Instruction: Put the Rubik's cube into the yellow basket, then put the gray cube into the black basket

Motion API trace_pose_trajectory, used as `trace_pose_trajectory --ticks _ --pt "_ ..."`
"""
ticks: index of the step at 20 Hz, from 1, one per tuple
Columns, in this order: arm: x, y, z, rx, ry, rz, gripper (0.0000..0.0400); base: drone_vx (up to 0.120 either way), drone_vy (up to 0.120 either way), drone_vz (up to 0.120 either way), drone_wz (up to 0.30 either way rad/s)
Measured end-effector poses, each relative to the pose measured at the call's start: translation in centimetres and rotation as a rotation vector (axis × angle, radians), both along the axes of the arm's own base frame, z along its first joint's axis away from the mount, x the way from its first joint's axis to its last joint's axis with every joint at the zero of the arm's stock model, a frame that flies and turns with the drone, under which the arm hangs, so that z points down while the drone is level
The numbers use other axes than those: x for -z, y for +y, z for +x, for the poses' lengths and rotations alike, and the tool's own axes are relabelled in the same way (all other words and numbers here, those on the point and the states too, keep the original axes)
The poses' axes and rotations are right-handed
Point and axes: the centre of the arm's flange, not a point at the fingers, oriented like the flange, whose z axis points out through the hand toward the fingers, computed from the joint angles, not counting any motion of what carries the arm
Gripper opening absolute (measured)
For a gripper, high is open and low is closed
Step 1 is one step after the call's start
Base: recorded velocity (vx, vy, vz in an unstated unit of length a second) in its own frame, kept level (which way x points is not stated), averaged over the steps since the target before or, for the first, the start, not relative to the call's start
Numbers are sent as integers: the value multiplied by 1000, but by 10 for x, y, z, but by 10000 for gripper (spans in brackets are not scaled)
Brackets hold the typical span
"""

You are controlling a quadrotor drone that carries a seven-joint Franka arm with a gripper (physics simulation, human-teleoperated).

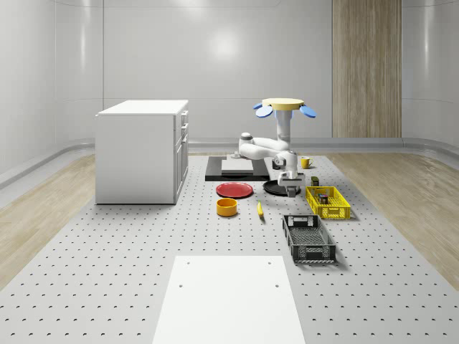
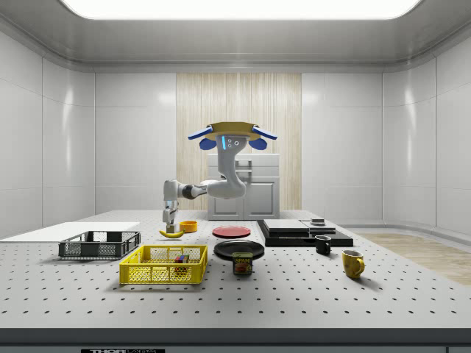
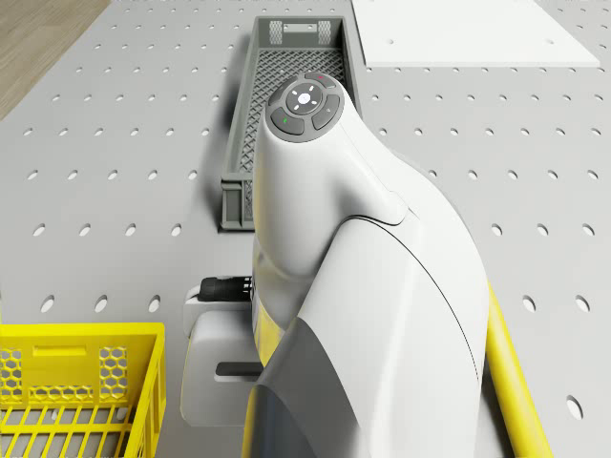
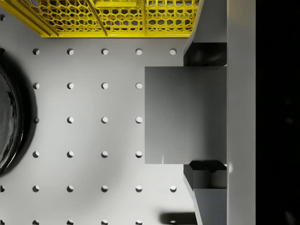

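1. Whole-scene view: I have the drone (image 1: 286,105) hovering over the far part of the perforated table (image 1: 107,272), above the black pan (image 1: 237,169). Its arm reaches down to the gripper (image 1: 290,190), which hangs low just beside the near end of the black pan (image 1: 275,188). The yellow basket (image 1: 328,203) sits just to the fingers' right in this view, the black basket (image 1: 309,238) nearer the camera. The red plate (image 1: 235,190), orange bowl (image 1: 227,207) and banana (image 1: 259,209) lie on the fingers' other side.

2. Side view: here I see something small and coloured inside the yellow basket (image 2: 163,265), the Rubik's cube (image 2: 180,258). The gripper (image 2: 172,229) hangs beyond that basket, with the black basket (image 2: 99,245) off towards the view's left. A can (image 2: 242,263) and two mugs stand to the right.

3. Drone view: the arm hides the fingers. I see a corner of the yellow basket (image 3: 76,391) and the black basket (image 3: 286,86) past the arm.

4. Wrist view: the gray cube (image 4: 185,115) sits squarely between the two fingers (image 4: 206,54), touching both, so I read them as clamped on it. The yellow basket's (image 4: 117,18) wall lies just beyond one finger, and the pan's (image 4: 9,117) rim lies off to the cube's open side.
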Motion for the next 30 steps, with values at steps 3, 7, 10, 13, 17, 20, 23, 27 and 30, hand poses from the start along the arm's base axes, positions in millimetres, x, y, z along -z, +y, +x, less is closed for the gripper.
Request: trace_pose_trajectory --ticks 3,7,10,13,17,20,23,27,30 --pt "0 0 0 0 0 0 250 120 120 0 0" --pt "0 0 0 0 0 0 250 120 0 0 0" --pt "0 0 0 0 0 0 250 120 0 0 0" --pt "0 0 0 0 0 0 250 120 0 0 0" --pt "0 0 0 0 0 0 250 120 0 0 0" --pt "0 0 0 0 0 0 250 120 0 0 0" --pt "0 0 0 0 0 0 250 120 0 0 0" --pt "0 0 0 0 0 0 250 120 0 0 0" --pt "0 0 0 0 0 0 250 120 0 0 0"
